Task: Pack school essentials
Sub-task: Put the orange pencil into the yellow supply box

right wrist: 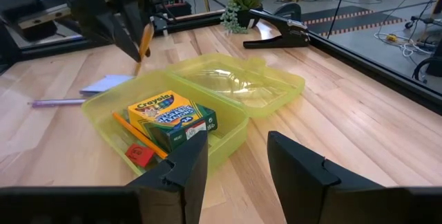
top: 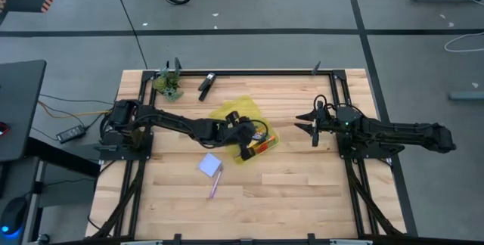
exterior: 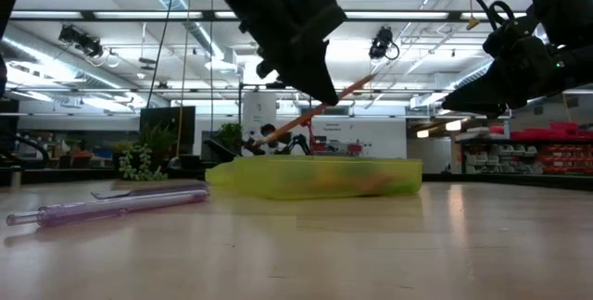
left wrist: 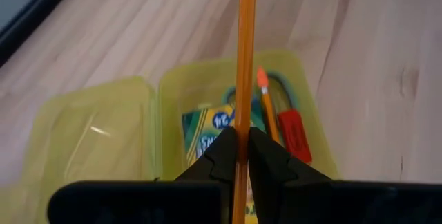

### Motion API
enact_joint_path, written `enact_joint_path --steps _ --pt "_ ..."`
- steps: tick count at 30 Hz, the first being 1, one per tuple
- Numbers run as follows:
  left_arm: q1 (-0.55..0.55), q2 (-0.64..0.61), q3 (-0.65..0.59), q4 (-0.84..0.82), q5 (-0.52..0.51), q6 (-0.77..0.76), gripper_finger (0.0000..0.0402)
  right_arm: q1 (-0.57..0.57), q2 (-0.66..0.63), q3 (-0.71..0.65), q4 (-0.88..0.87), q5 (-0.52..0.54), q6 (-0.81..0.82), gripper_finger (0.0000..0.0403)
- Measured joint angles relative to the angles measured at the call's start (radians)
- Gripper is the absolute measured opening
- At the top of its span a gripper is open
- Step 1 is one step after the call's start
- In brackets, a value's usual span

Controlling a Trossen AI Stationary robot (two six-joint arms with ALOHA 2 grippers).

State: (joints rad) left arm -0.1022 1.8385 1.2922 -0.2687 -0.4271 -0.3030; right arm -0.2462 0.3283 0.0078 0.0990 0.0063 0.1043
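Observation:
My left gripper hovers over the open translucent yellow case, shut on an orange pencil. The case tray holds the yellow-green crayon box, a second orange pencil and the red eraser. The case's lid lies open toward the far edge. The pale note pad and the pink pencil lie flat on the table nearer than the case. My right gripper waits open to the case's right. I cannot make out the scissors. My left gripper pinches the orange pencil between its two fingers, roughly at mid-length. The fingers come from above, slanting down, and lie across the pencil. The pencil is lifted clear above the case and tilted, one end higher.
A black stapler and a small plant sit near the table's far edge, left of centre. A dark frame rail runs round the tabletop. Bare wood stretches across the near half of the table and between the case and my right gripper.

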Motion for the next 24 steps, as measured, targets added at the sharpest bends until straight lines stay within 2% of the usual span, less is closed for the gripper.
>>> enact_joint_path --steps 11,24 --pt "0.004 0.049 0.001 0.148 0.006 0.030 0.0027 0.000 0.000 0.000 0.001 0.000 0.000 0.0157" --pt "-0.015 0.061 -0.001 0.133 0.085 -0.071 0.0027 0.000 0.000 0.000 0.000 0.000 0.000 0.0157"
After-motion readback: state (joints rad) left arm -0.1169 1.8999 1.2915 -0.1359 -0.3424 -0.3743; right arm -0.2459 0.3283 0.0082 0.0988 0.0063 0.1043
